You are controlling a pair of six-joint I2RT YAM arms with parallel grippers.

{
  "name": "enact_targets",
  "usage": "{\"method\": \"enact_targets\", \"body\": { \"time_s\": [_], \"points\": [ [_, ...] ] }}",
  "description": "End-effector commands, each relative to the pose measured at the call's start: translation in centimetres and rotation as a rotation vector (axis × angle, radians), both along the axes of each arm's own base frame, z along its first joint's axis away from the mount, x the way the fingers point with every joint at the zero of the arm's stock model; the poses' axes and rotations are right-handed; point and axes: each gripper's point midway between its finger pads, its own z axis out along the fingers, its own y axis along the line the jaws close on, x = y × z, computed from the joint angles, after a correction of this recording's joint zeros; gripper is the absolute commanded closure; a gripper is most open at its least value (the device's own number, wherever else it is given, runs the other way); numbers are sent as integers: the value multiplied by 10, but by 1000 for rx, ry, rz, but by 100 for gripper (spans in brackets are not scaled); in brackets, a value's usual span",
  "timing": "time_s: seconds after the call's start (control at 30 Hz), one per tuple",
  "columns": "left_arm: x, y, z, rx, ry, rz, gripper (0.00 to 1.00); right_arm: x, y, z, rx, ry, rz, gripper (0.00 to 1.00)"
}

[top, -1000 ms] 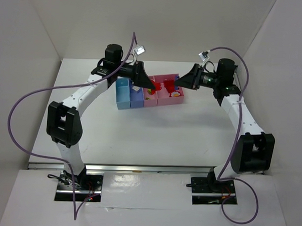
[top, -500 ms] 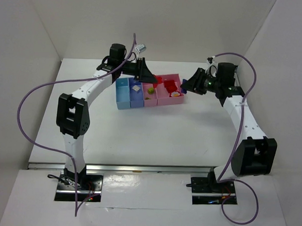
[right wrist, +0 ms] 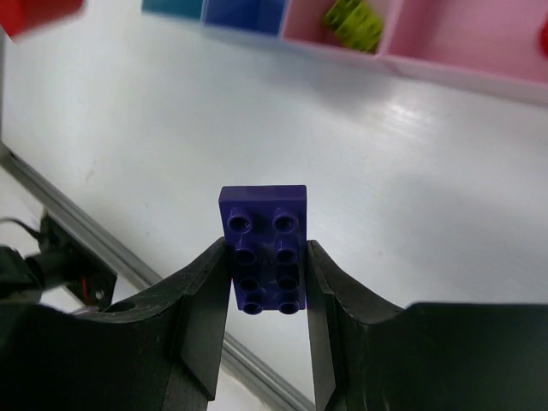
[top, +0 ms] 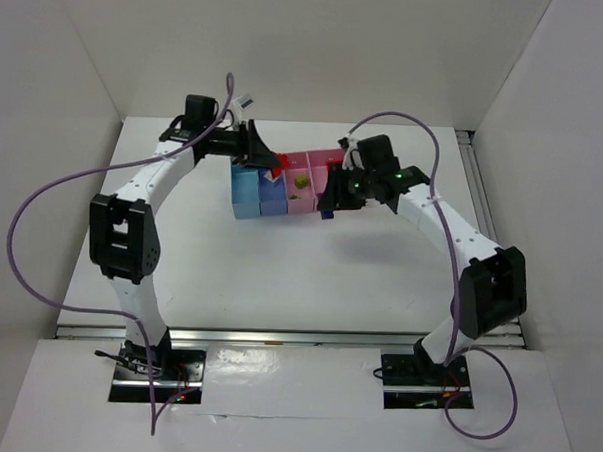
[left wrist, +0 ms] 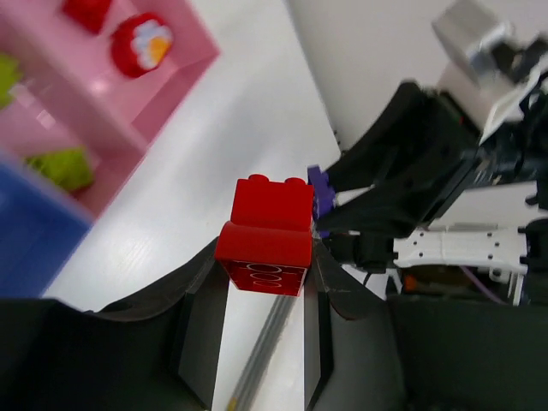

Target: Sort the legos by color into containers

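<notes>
Bricks hang clear of the table (right wrist: 428, 214), prob. for dropping by colour: left gripper (left wrist: 261, 265) clamps a red brick (left wrist: 267, 214) by the bins (top: 247, 198), right gripper (right wrist: 264, 278) pinches a purple brick (right wrist: 263, 227) short of them (yellow-green brick (right wrist: 353, 23) already in pink bin (right wrist: 301, 26)).

The red brick (left wrist: 265, 224) stands upright mid-frame, pinched by the left claw (left wrist: 261, 267). The right claw (right wrist: 265, 257) pinches a purple plate (right wrist: 264, 248). A yellow-green brick (right wrist: 353, 23) lies in the pink bin (right wrist: 304, 26).

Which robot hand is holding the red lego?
The left hand holds the red lego; the right hand pinches a flat purple lego instead.
</notes>
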Motion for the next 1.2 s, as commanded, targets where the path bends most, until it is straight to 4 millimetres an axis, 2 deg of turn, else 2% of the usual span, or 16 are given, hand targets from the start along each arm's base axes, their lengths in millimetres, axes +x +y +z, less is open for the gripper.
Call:
{"method": "enact_targets", "body": {
  "time_s": [0.0,0.2,0.23,0.27,0.3,0.33,0.37,0.4,0.43,0.5,0.53,0.87,0.97,1.0,1.07,1.17],
  "points": [
    [-10,49,25,64,-57,136,100,2,24,9,-47,-53,50,85],
    [-2,128,61,174,-94,521,100,40,100,20,34,-142,158,85],
    [-1,137,65,185,-101,555,100,46,115,4,27,-126,177,85],
    [0,144,66,216,-93,600,100,58,125,20,51,-161,183,85],
    [-2,150,73,219,-113,626,100,64,138,1,40,-135,199,85],
    [-3,156,78,223,-126,650,100,67,150,-2,48,-136,218,85],
    [-4,159,83,223,-126,681,100,77,159,15,71,-169,225,85],
    [-7,166,85,226,-133,702,100,79,170,13,76,-174,240,85],
    [-8,165,91,214,-145,708,100,81,183,-4,72,-152,261,85],
    [-8,169,88,212,-134,710,100,83,202,1,105,-175,280,83],
    [-8,173,88,213,-133,719,100,84,211,-13,101,-165,292,82],
    [-19,184,89,241,-137,730,100,116,239,-35,164,-191,222,69],
    [-21,184,97,242,-164,728,100,123,245,-39,166,-195,222,57],
    [-23,184,98,251,-166,723,100,123,245,-37,166,-194,222,46],
    [-22,185,97,260,-165,718,100,124,243,-47,149,-183,211,36],
    [-22,185,97,260,-165,718,100,131,237,-38,161,-209,180,20]
  ]
}}
